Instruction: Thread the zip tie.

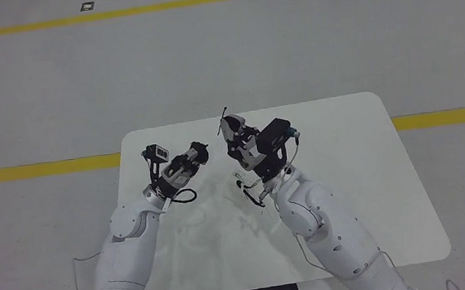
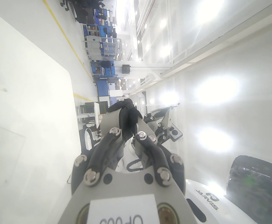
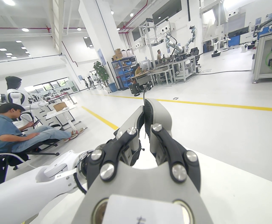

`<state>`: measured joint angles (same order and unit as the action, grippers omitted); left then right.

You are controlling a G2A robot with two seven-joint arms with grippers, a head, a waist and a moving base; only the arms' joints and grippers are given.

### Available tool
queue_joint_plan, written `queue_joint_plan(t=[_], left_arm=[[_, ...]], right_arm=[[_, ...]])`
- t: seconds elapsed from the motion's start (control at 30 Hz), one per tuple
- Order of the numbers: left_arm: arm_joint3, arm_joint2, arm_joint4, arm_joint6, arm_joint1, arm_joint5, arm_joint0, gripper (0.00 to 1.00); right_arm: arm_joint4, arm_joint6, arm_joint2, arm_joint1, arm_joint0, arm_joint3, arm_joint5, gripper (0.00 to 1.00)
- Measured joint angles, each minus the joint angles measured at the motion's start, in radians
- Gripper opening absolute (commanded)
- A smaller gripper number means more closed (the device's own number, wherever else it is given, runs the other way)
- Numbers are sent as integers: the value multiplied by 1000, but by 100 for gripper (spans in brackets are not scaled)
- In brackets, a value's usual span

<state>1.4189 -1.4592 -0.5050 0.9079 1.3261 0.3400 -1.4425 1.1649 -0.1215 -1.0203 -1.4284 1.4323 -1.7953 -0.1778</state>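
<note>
as the right jaws clamp it, the zip tie (image 3: 144,96) lies crosswise to them.

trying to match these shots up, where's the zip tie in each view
Top view: the zip tie is a thin black strand sticking out of the right gripper, over the table's far half.
Left wrist view: probably the faint dark strand at the right gripper's tip, farther off.
Right wrist view: pinched between the shut jaws, its end standing past them.
Shared landmark: the white table, in all three views.
</note>
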Motion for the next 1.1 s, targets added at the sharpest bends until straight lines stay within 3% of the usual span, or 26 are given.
queue_joint_plan(t=[0.17, 0.37, 1.1], left_arm=[[3, -43, 62, 36, 44, 0, 7, 0], [-29, -62, 133, 26, 93, 0, 44, 0], [-28, -61, 138, 27, 95, -1, 46, 0]], right_arm=[[3, -3, -16, 8, 15, 1, -51, 0], [-37, -11, -54, 16, 10, 19, -124, 0], [-36, -11, -54, 16, 10, 19, -123, 0]])
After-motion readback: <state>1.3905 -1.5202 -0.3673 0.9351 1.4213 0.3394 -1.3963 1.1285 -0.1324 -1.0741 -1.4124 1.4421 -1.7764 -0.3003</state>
